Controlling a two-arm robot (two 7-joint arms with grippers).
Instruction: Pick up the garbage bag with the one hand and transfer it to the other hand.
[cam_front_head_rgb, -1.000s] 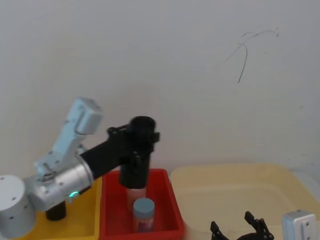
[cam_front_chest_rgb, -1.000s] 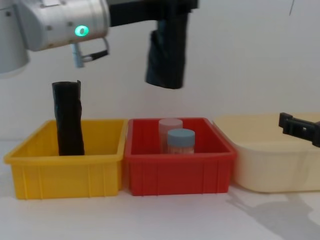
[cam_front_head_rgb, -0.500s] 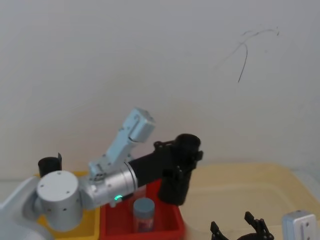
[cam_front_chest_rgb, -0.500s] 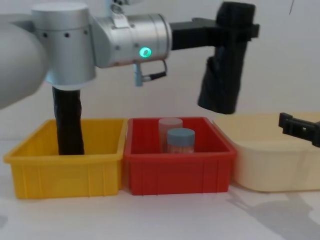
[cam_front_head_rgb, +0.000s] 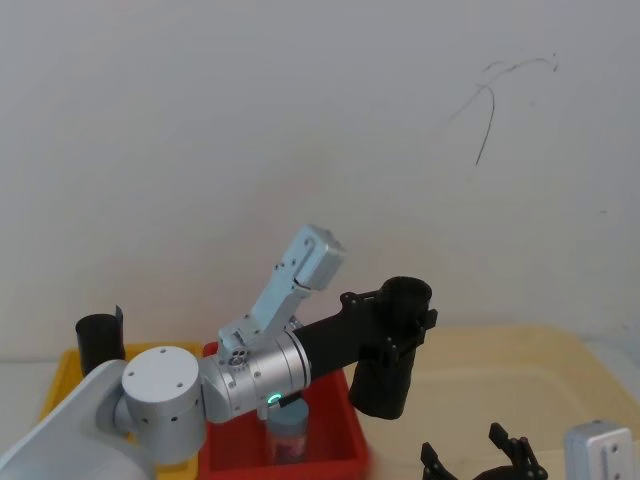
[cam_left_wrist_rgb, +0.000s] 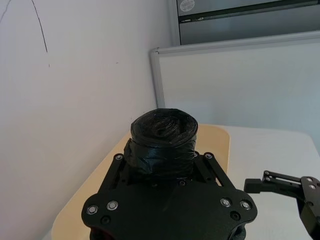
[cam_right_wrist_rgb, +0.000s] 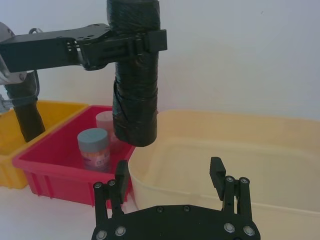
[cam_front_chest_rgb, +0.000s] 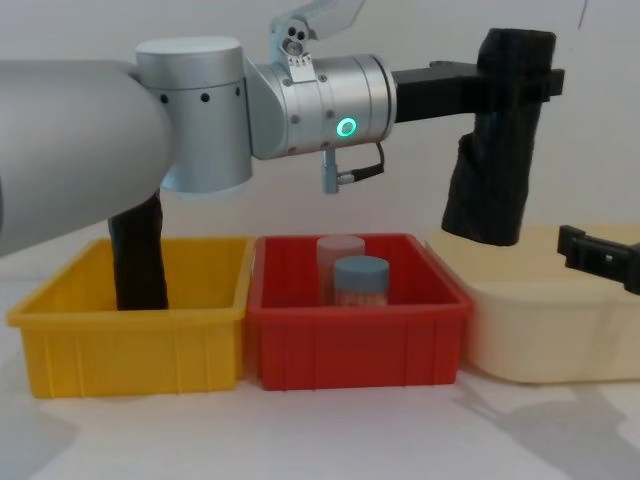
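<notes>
Left gripper (cam_front_chest_rgb: 512, 80), black fingers on a silver wrist with a green ring: jaws clamped on the upper part of the black matte plastic roll, the garbage bag (cam_front_chest_rgb: 495, 150). The bag hangs roughly upright in the air, above and right of the red plastic bin (cam_front_chest_rgb: 355, 335).

Red bin holds a blue-lidded jar (cam_front_chest_rgb: 360, 280) and, just behind it, a pale pink-lidded jar (cam_front_chest_rgb: 340, 252).

Yellow plastic bin (cam_front_chest_rgb: 130, 345), touching the red bin's left side, holds a second black roll with a notched rim (cam_front_head_rgb: 98, 340), upright.

Cream plastic tub (cam_front_chest_rgb: 540, 320) sits right of the red bin.

Right gripper (cam_right_wrist_rgb: 170, 175) is low and right of the red bin, jaws wide, holding nothing.

All three containers sit on the white table (cam_front_chest_rgb: 300, 430).
</notes>
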